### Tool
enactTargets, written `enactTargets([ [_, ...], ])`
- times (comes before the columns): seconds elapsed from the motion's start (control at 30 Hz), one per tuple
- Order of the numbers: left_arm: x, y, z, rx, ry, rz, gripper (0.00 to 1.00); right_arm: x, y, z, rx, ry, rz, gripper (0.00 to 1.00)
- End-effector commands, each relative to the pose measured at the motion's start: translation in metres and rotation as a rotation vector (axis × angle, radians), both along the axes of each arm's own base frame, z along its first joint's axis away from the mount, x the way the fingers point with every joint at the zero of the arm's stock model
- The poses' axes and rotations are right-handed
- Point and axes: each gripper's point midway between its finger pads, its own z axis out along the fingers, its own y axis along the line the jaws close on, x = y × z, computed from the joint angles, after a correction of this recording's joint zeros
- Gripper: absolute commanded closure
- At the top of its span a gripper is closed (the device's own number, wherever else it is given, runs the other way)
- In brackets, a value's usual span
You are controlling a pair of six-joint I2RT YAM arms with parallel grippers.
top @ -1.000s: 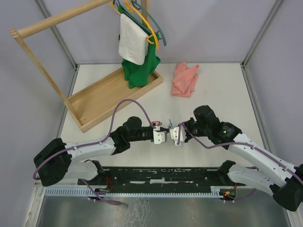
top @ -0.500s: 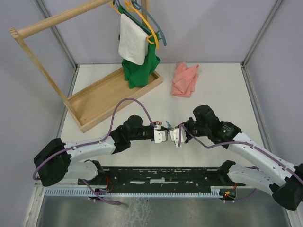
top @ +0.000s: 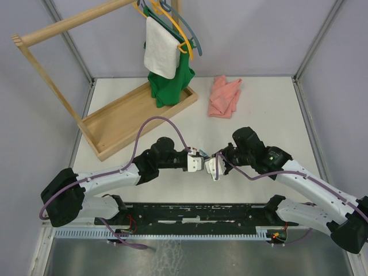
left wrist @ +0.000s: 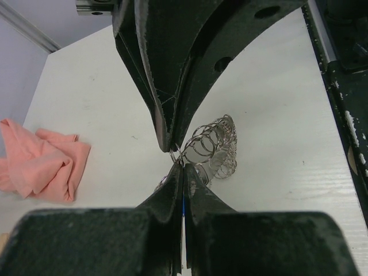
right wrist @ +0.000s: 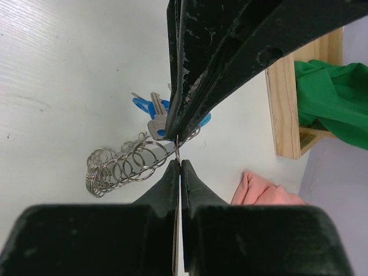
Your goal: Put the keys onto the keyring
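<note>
Both grippers meet tip to tip at the table's middle. My left gripper (top: 199, 161) (left wrist: 183, 168) is shut, with a thin blue sliver, seemingly a blue key tag, between its pads. The keys (right wrist: 150, 109), silver with blue tags, hang around its fingertips (right wrist: 175, 129), and a bit of red shows in the top view (top: 201, 152). My right gripper (top: 211, 164) (right wrist: 179, 164) is shut on a thin end ring of the keyring (right wrist: 121, 167), a coil of silver rings that hangs above the table (left wrist: 215, 146). No thick blue section of the keyring can be told apart.
A pink cloth (top: 224, 96) lies at the back, also in the left wrist view (left wrist: 40, 167). A wooden rack base (top: 135, 118) with green (top: 167, 86) and white (top: 160, 53) cloths on hangers stands back left. The black rail (top: 201, 213) runs along the near edge.
The two grippers have barely moved. Both stay shut, and the keys and ring stay between their tips.
</note>
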Motion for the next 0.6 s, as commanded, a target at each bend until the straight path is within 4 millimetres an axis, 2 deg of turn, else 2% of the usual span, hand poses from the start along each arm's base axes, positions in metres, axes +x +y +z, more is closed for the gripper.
enactTargets([
  [0.0,-0.013,-0.016,0.031,-0.065,0.048,-0.086,0.97,-0.012,0.020,0.003,0.001,-0.009,0.111,0.99],
  [0.37,-0.016,-0.012,0.038,-0.075,0.229,-0.156,0.97,-0.017,0.020,-0.006,-0.082,-0.077,0.158,0.99],
  [0.57,-0.012,-0.006,0.038,-0.079,0.291,-0.137,0.97,-0.018,0.025,0.006,-0.006,-0.070,0.122,0.99],
])
